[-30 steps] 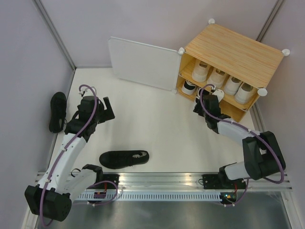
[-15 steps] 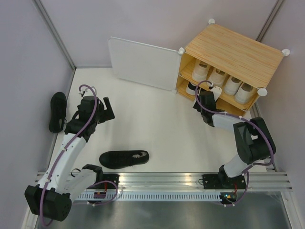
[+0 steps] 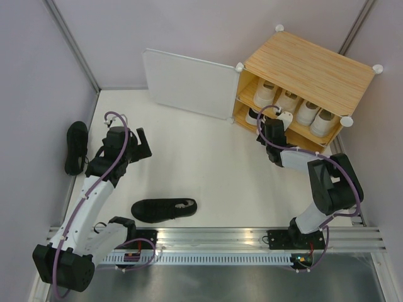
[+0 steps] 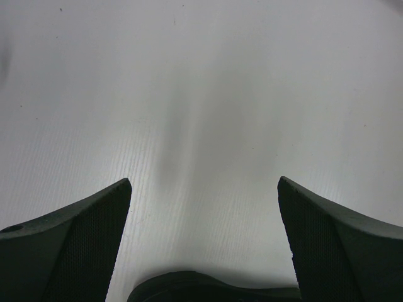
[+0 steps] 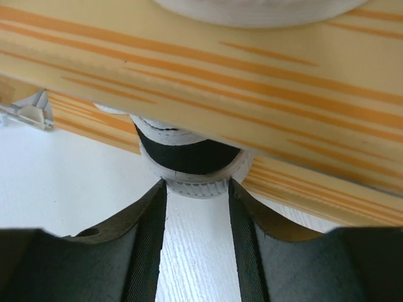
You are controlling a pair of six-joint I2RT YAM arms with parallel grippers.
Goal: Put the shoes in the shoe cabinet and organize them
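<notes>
The shoe cabinet (image 3: 308, 63) stands at the back right with its white door (image 3: 189, 83) swung open. Several white shoes (image 3: 288, 100) line its upper shelf. My right gripper (image 3: 272, 121) is at the lower shelf. In the right wrist view its jaws (image 5: 196, 184) stand partly apart, tips against the heel of a white shoe with black trim (image 5: 189, 157) under the wooden shelf board (image 5: 283, 69). Two black shoes lie on the floor, one in front (image 3: 164, 209) and one at the far left (image 3: 77, 146). My left gripper (image 3: 143, 143) is open and empty (image 4: 204, 182) over bare floor.
Another white shoe with black trim (image 3: 252, 116) sits at the left end of the lower shelf. Grey walls close in the white floor (image 3: 208, 163) on three sides. A metal rail (image 3: 252, 236) runs along the near edge.
My right arm has pushed in toward the lower shelf and its jaws have narrowed. The shoe at its tips sits deeper in the cabinet. The left arm has not moved.
</notes>
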